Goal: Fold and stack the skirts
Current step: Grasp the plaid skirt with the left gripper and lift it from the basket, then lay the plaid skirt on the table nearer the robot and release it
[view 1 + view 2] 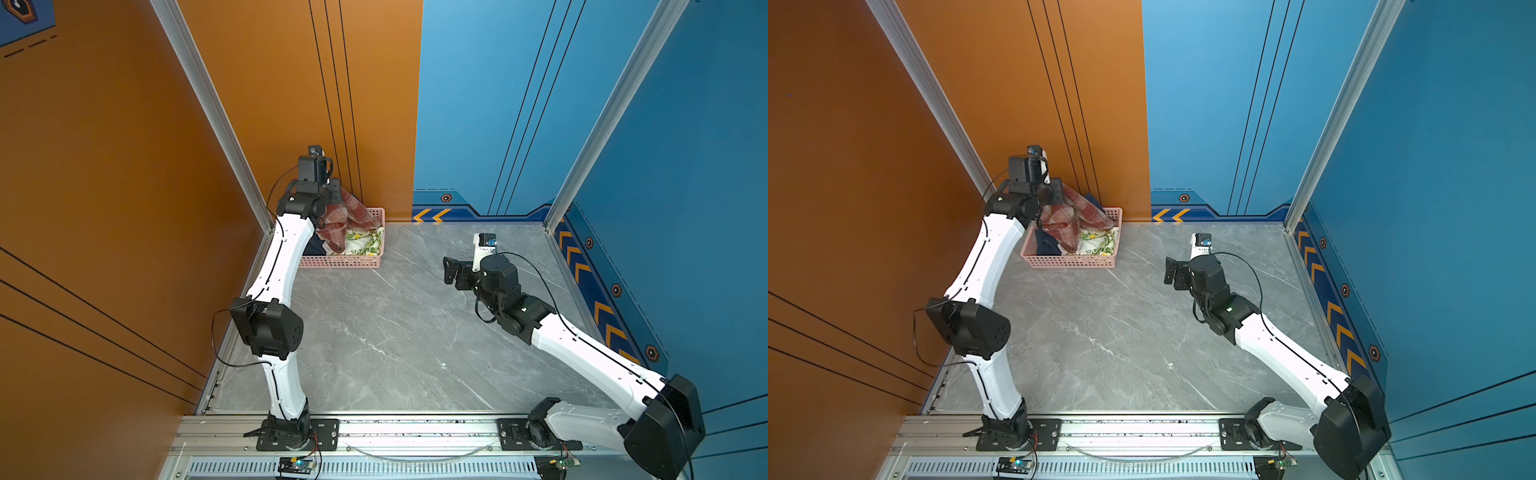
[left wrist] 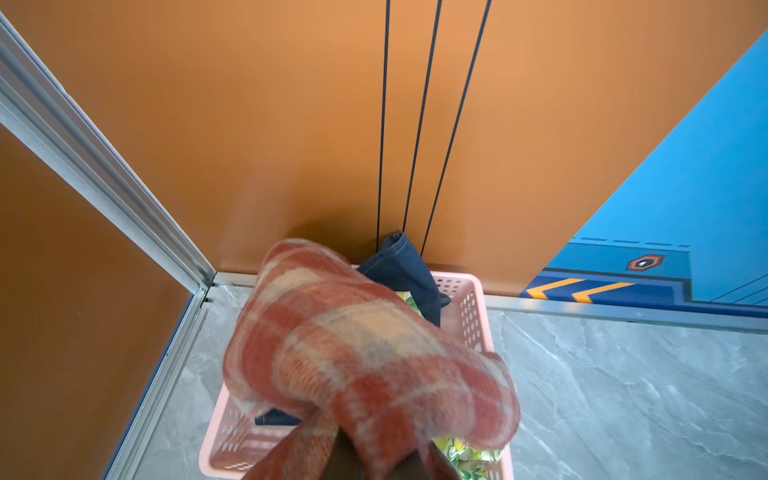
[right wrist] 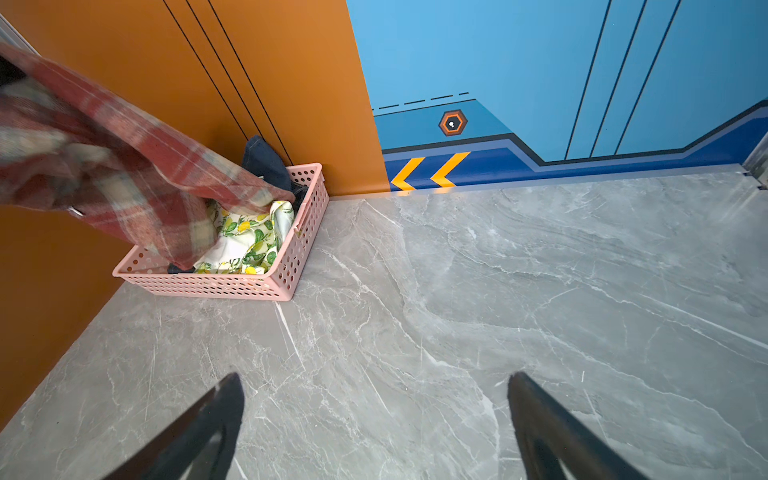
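So in both top views the left claw [image 1: 333,192] is pinched together on the rust-and-cream plaid skirt [image 1: 337,222]. The cloth hangs from the claw and droops down into the pink basket [image 1: 340,262] in the far left corner of the surface [image 1: 395,332]. The lemon-print skirt [image 1: 366,241] lies crumpled in the basket's right half, and the denim skirt [image 1: 1045,245] is bunched on the left, partly under the plaid. The right claw [image 1: 451,272] hovers over bare surface, well apart from the basket, jaws spread wide with nothing between them. Left wrist view: the plaid skirt [image 2: 365,353] fills the middle and hides the claw's tips, draped above the basket [image 2: 465,299], with denim [image 2: 399,266] poking up against the orange wall. Right wrist view: the right claw [image 3: 374,380] is wide apart and empty. The plaid skirt [image 3: 124,166] stretches from the edge of the picture down into the basket [image 3: 216,284], its lower end touching the lemon-print skirt [image 3: 245,237].
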Controlling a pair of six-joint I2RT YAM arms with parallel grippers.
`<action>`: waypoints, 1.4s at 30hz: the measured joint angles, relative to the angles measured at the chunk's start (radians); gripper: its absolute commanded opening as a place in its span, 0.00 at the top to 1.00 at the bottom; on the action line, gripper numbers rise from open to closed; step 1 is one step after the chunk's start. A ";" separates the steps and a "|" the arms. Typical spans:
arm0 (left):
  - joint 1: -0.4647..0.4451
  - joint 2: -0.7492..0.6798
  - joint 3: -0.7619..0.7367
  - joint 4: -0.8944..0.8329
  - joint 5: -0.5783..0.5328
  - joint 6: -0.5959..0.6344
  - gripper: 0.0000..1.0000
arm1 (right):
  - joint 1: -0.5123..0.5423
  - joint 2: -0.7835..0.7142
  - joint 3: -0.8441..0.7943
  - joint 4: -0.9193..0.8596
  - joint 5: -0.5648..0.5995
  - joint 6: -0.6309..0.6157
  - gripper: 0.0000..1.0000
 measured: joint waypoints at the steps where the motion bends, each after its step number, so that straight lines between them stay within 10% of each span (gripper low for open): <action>1: 0.000 -0.010 0.003 0.002 0.010 -0.001 1.00 | -0.004 -0.004 -0.004 0.000 0.000 0.003 0.01; 12: -0.043 -0.041 0.056 0.027 0.135 -0.034 1.00 | -0.081 -0.069 -0.065 0.001 0.000 0.065 0.01; 32: -0.490 -0.234 -0.119 0.137 0.301 -0.045 1.00 | -0.498 -0.354 -0.143 -0.137 -0.036 0.225 0.01; 37: -0.423 -0.216 -0.346 0.200 0.349 -0.180 0.36 | -0.521 -0.344 -0.143 -0.197 -0.099 0.225 0.03; 42: -0.364 -0.113 -0.463 0.169 0.373 -0.262 0.24 | -0.519 -0.282 -0.143 -0.266 -0.174 0.220 0.05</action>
